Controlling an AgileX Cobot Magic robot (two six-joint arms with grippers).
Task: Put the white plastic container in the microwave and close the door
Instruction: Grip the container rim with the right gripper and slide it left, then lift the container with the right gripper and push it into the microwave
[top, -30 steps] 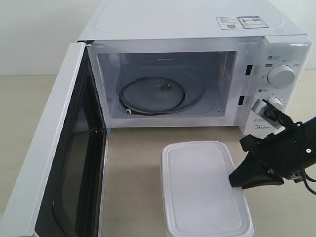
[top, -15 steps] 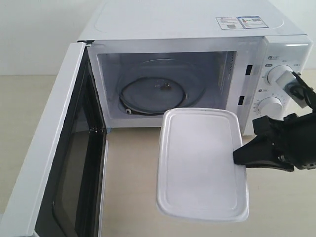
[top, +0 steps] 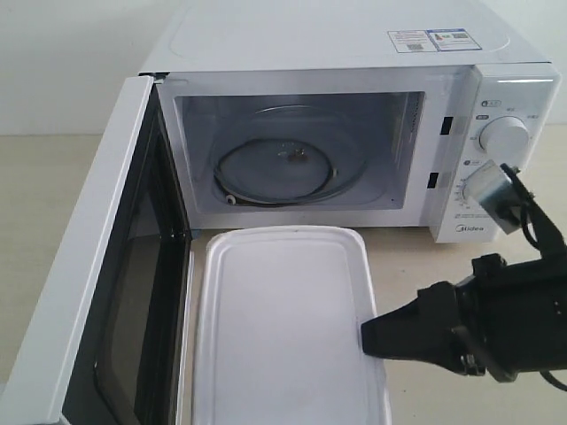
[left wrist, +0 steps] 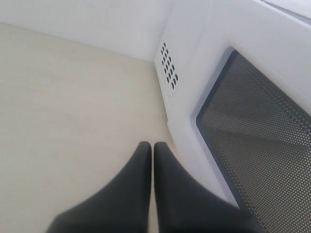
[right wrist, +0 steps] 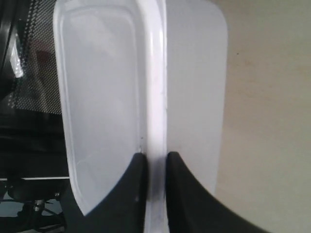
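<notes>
The right pincer (right wrist: 153, 158) is pinching the long right-hand rim of the white plastic container (top: 283, 319), clamping it from the lid side and from the underside. The container is hanging lid-up over the near part of the counter (top: 416, 257), toward its near edge. It is sitting just in front of the open mouth of the microwave (top: 337, 40) and is not yet inside. The microwave is standing along the far edge of the counter, its glass turntable (top: 279, 168) lying bare and its dials (top: 505, 137) facing forward. The door (top: 97, 266) is swinging wide toward the counter's left edge. The left pincer (left wrist: 152, 145) is hovering beside the door's outer face, its tips pressed together on nothing.
</notes>
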